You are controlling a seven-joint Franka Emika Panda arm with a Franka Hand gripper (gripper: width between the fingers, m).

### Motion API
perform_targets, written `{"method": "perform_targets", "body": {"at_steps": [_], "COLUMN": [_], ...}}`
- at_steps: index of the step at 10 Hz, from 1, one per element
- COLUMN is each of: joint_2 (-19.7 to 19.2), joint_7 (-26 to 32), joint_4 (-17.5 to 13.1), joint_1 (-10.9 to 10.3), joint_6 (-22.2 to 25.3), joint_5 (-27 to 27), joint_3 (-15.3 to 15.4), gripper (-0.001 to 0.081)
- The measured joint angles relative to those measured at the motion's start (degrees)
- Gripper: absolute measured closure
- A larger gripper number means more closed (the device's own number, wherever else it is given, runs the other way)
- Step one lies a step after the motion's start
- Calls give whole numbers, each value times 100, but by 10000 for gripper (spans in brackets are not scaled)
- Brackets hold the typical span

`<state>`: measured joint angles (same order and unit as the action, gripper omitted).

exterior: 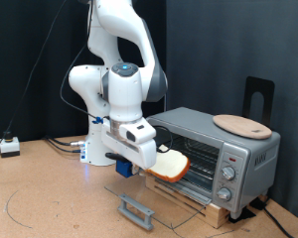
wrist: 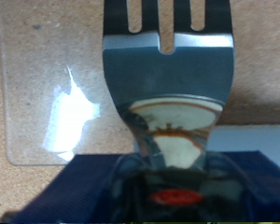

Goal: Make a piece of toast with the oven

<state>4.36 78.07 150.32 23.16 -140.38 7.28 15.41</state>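
Observation:
The silver-grey oven (exterior: 223,139) stands at the exterior view's right with its glass door (exterior: 154,198) folded down flat and open. The piece of toast (exterior: 169,166), pale with an orange-tan crust, sits tilted at the oven's mouth just above the door. My gripper (exterior: 129,167) hangs low next to the toast on the exterior view's left. In the wrist view my gripper (wrist: 173,191) is shut on the dark handle of a slotted metal spatula (wrist: 168,56), whose blade reaches out over the table and the glass door (wrist: 42,103). No toast shows on the blade there.
A round light-wood board (exterior: 241,125) lies on top of the oven, with a black stand (exterior: 258,99) behind it. The door's bar handle (exterior: 136,209) juts out near the table's front. Cables and a white box (exterior: 8,147) lie at the exterior view's left.

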Motion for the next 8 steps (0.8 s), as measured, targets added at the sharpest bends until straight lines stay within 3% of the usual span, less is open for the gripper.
{"method": "perform_targets", "body": {"at_steps": [4, 8], "joint_2": [-30, 8], "joint_7": [425, 427], "joint_4": [-251, -326], "joint_1": [25, 85], "joint_6": [605, 728], "joint_5": [716, 381], "joint_3": [-85, -178], "gripper": [382, 382]}}
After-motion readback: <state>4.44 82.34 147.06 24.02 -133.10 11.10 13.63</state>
